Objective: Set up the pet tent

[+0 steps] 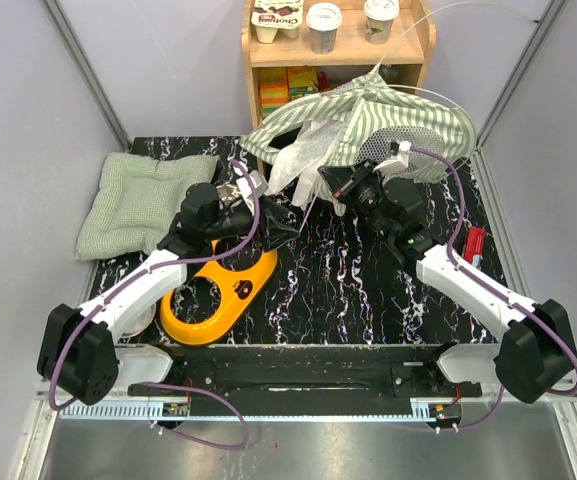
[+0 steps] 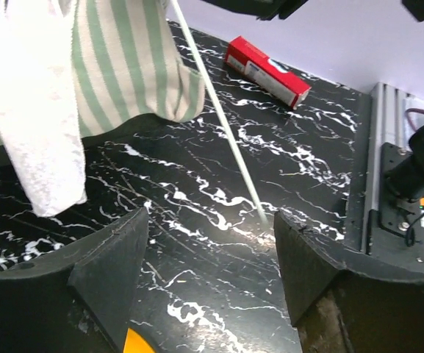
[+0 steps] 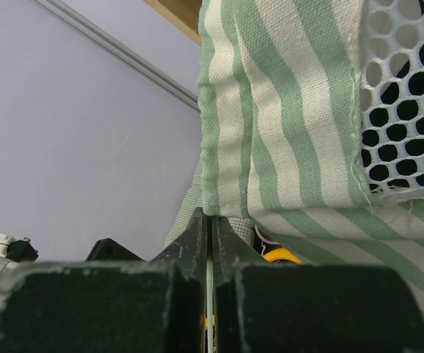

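Pet tent [image 1: 368,125] is a half-collapsed heap at the far edge of the marble table [image 1: 348,290], right of centre, just in front of the wooden shelf [image 1: 338,55].

Right gripper [image 3: 210,228] is clenched on the tent's near striped hem. The fingers are pressed flat together, with a thin white line in the seam between them, likely a pole or the hem edge, can't confirm. Judged purpose: it holds the fabric up off the table so the shell stays lifted and the frame can be worked.

Left gripper [image 2: 212,272] is released, jaws wide with nothing between them, well above the table just left of the tent. It looks down a white pole [image 2: 219,121] and is probably lined up to take it near the tip.

Orientation:
- The heap's long axis runs left-right along the far table edge.
- Its peak points away towards the shelf.
- The white mesh panel [image 1: 403,145] faces the near right.
- The loose pole slants from the striped fabric down to a free tip in the air between the left fingers' line of sight, long axis diagonal.

The tent is not yet standing.

Also on the table:
- Yellow bowl holder [image 1: 218,295], near left, under the left arm.
- Green quilted cushion [image 1: 133,200], far left.
- Red box [image 2: 267,70], at the right edge, well apart from the tent.
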`<action>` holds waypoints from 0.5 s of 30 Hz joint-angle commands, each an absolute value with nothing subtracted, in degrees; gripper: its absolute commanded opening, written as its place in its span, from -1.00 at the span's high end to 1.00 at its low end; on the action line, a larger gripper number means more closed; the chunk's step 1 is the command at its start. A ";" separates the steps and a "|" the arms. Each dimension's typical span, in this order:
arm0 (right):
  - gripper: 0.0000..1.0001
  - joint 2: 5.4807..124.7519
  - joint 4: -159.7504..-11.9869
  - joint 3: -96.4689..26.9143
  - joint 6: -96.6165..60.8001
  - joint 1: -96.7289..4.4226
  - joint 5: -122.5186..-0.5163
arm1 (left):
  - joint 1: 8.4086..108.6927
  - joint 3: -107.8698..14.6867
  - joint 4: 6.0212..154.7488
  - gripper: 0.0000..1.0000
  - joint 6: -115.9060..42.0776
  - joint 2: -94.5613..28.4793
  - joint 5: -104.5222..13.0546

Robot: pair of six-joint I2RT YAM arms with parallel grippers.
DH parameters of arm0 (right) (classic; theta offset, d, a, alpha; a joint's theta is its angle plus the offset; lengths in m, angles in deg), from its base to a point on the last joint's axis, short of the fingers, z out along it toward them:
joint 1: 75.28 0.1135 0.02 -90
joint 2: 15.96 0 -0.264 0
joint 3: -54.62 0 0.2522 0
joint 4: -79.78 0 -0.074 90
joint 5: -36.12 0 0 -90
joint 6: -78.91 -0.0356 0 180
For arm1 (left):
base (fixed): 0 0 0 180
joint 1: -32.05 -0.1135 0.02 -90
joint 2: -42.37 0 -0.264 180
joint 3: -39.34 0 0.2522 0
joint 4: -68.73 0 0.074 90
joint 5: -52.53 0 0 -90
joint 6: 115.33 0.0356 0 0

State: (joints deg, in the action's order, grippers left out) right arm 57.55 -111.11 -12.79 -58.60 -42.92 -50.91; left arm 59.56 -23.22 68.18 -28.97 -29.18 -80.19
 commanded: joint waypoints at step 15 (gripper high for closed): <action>1.00 55.31 -113.54 -13.90 -57.68 -44.34 -46.32 | 63.87 -27.15 61.84 1.00 -39.03 -35.06 -83.88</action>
